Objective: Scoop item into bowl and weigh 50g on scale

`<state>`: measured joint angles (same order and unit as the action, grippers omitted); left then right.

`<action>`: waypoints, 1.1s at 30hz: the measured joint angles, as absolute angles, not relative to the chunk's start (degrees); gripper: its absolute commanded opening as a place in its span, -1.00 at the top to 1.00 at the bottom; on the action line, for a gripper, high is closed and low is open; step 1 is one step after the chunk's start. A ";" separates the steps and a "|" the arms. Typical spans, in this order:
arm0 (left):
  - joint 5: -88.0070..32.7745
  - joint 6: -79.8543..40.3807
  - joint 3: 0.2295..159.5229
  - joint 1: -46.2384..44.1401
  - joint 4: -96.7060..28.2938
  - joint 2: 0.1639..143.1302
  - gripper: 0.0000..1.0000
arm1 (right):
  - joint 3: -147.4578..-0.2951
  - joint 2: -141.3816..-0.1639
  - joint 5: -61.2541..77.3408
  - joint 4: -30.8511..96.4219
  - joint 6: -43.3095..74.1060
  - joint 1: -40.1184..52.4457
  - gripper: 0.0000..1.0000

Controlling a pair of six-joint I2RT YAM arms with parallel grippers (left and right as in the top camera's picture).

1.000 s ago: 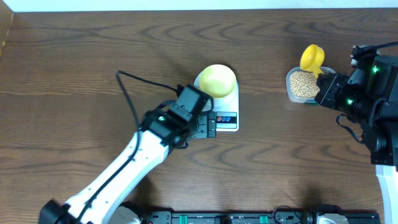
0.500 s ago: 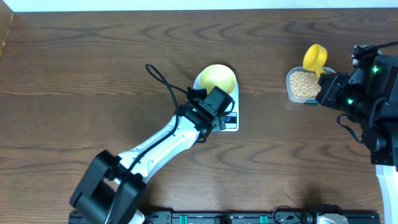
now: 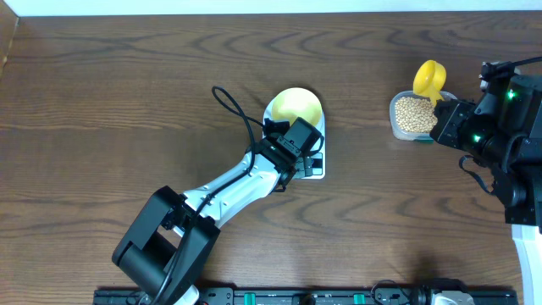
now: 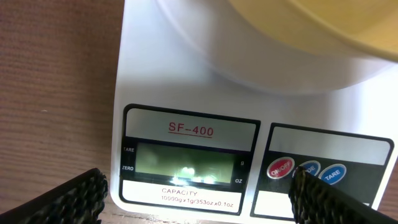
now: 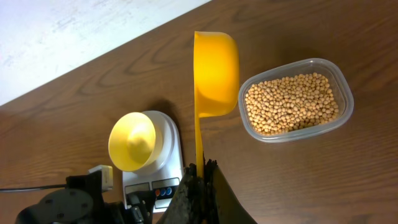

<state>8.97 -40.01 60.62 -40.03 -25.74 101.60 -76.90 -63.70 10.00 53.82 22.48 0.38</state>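
Note:
The pale-yellow bowl [image 3: 295, 105] sits empty on the white scale [image 3: 315, 125]. It also shows in the right wrist view [image 5: 132, 140] and at the top of the left wrist view [image 4: 311, 25]. My left gripper [image 3: 310, 161] is open over the scale's front panel [image 4: 186, 158], one finger right by the red button [image 4: 280, 168]. The display shows no readable digits. Tan beans [image 3: 412, 113] fill a clear tub [image 5: 292, 102]. My right gripper [image 5: 202, 180] is shut on the handle of a bright yellow scoop [image 5: 216, 71], held empty above the table beside the tub.
The left arm [image 3: 229, 191] stretches from the table's front edge to the scale, with a black cable [image 3: 233, 110] looping beside it. The right arm's body [image 3: 508, 135] stands at the right edge. Bare brown wood lies between scale and tub.
My left arm moved down over the front of the scale until its gripper was close over the scale's buttons. The right gripper and scoop stayed still.

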 measured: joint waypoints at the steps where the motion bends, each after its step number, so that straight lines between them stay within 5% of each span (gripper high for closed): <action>1: 8.97 -40.01 60.62 -40.03 -25.65 101.60 -0.89 | -76.90 -63.70 10.00 53.84 22.48 0.38 0.98; 33: 10.66 -38.74 60.62 -40.03 -24.82 101.82 -0.89 | -76.90 -63.70 10.00 55.07 22.46 0.38 0.98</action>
